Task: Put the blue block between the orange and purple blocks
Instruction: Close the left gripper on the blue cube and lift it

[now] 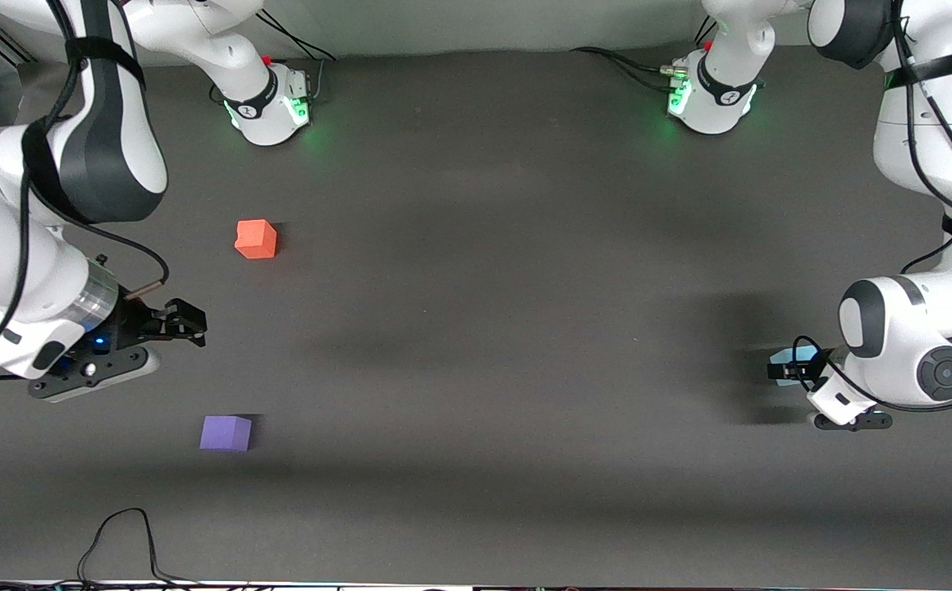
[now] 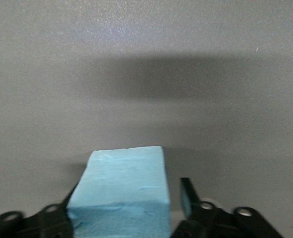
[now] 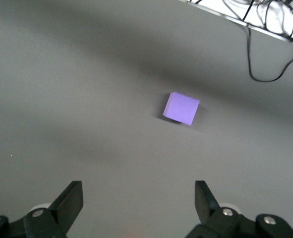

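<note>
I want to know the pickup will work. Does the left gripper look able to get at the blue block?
Probably yes: the left gripper already has its fingers on either side of the blue block, with nothing else nearby.

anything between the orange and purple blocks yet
No. In the front view only bare table lies between the orange block and the purple block.

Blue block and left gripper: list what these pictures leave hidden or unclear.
- Blue block, front view: mostly hidden by the left gripper and wrist.
- Blue block, left wrist view: its lower part runs off the picture's edge.
- Left gripper's grip, left wrist view: one finger stands clear of the block; contact at the other is hidden by the block.
- Orange block: in neither wrist view.
</note>
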`<state>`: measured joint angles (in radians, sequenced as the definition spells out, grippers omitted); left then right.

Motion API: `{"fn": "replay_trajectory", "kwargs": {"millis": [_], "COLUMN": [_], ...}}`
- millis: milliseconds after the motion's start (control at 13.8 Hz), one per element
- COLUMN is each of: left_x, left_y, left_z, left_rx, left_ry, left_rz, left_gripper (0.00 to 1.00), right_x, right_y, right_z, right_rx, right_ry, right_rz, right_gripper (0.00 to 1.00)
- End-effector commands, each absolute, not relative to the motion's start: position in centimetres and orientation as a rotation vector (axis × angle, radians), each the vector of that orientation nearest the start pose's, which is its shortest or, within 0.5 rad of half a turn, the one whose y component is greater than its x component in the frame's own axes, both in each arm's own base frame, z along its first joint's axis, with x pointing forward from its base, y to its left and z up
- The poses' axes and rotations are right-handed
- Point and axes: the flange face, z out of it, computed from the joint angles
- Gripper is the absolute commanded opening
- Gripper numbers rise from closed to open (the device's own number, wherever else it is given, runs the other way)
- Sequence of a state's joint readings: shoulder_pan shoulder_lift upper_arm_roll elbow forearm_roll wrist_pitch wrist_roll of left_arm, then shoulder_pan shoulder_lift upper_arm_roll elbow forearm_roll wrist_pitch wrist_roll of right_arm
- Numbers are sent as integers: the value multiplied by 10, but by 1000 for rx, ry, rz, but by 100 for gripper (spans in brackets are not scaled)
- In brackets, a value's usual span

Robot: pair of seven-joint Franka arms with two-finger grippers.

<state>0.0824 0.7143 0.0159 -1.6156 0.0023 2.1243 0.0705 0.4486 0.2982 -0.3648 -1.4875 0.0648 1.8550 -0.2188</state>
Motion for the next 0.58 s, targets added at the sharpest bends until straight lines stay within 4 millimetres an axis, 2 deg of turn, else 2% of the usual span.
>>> {"fn": "replay_trajectory", "kwargs": {"millis": [0,72,145,289,506], "left_x": [664,661,658,639,591], "left_y": [63,62,58,57,53], "left_z": [203,219,244,317,434], "left_rx": [-3142,-3139,-3137,-3126,-3118], "left_ry": [-55,-56,-47,-48,-46], "left_rz": [332,361,385,477,547], "left_gripper": [20,21,21,22,22], "right_x": [647,644,638,629,610], "right_y": [73,76,79,78,67], "right_z": [547,548,555,551,541], "right_rx": [-3147,-3140,-3129,-3114,-3067], "right_ry": [-472,-478,-488,-485,-444], "right_rz": [-248,-243,-246,-228,-205], "right_gripper": [100,100,100,100,100]}}
